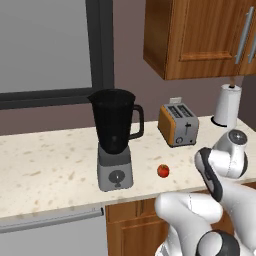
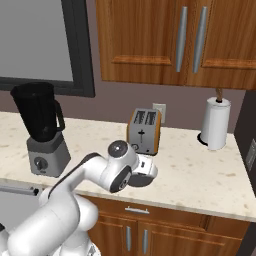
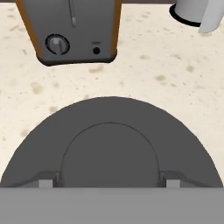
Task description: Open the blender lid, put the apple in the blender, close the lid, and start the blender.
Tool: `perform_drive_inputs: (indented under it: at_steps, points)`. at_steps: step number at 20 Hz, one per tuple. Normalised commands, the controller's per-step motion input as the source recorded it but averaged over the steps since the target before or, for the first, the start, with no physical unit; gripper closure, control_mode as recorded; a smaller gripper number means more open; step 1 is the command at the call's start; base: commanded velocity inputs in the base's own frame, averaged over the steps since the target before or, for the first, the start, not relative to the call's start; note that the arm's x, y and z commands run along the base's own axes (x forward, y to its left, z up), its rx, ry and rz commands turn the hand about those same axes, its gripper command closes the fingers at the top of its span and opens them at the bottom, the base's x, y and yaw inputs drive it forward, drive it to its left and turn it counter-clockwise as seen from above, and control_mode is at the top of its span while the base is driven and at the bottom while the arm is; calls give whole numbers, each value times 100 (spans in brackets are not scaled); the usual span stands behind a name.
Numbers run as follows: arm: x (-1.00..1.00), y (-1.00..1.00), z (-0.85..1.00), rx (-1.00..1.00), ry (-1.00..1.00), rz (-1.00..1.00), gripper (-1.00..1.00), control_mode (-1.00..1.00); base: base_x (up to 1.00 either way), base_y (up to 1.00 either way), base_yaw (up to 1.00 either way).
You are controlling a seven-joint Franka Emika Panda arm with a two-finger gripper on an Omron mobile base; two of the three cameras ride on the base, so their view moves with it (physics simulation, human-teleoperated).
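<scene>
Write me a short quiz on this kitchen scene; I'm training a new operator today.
1. True or false: the blender jar has its lid on.
2. The apple lies on the counter: A) left of the blender base, B) right of the blender base, C) on top of the toaster.
3. Fill in: the fingers flank the knob of the ____.
Key: 1 false; 2 B; 3 blender lid.
</scene>
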Motion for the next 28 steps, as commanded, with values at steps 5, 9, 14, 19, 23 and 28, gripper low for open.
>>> perform_drive_inputs:
  at_steps: [5, 9, 14, 19, 23, 28]
  points:
    - [27, 0, -36, 0, -2, 0, 100, -100, 0, 0, 0]
    - [16, 0, -21, 0, -1, 0, 100, -100, 0, 0, 0]
    - [10, 0, -16, 0, -3, 1, 100, -100, 0, 0, 0]
    - [8, 0, -22, 0, -6, 2, 100, -100, 0, 0, 0]
    - [13, 0, -33, 0, 0, 3, -100, -100, 0, 0, 0]
    - [8, 0, -15, 1, 0, 1, -100, -100, 0, 0, 0]
